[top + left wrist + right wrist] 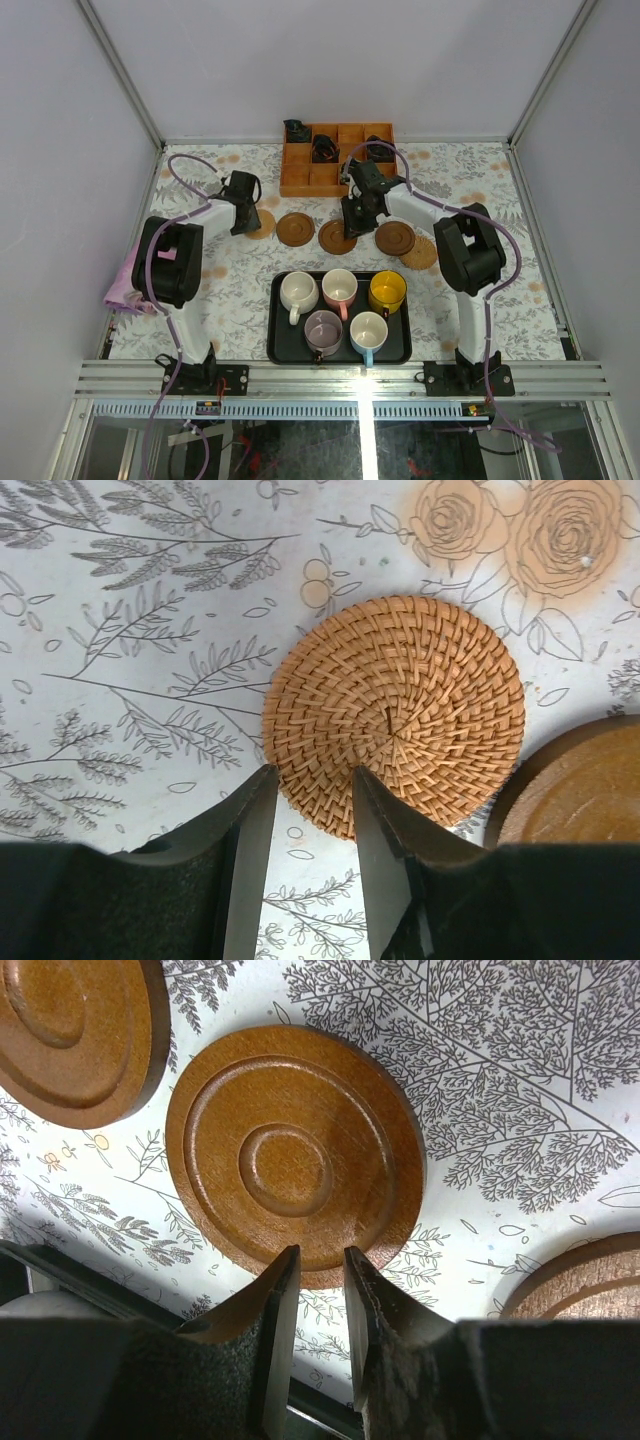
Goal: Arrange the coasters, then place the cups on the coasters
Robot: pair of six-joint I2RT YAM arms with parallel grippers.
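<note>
While both arms lean out over the flowered table [480,300], the black tray [278,350] sits on the near side between their bases. All five cups [340,288] are in it, none on a disc yet. Beyond the tray, five coasters [295,228] lie in a loose row across the cloth, short of the orange box [297,180].

The left gripper [312,800] hangs over the near rim of the woven coaster [395,710] at the row's left end. Its jaws stand a little apart, with only cloth and that rim between them and nothing held. The right gripper [320,1270] is likewise narrowly parted and empty, its tips at the near edge of a ringed brown coaster [295,1155] mid-row.

To my eye the cups come next. They lie behind both sets of fingers, toward the bases, with the cream cup [298,290] nearer the left arm and the yellow cup [387,290] nearer the right.
</note>
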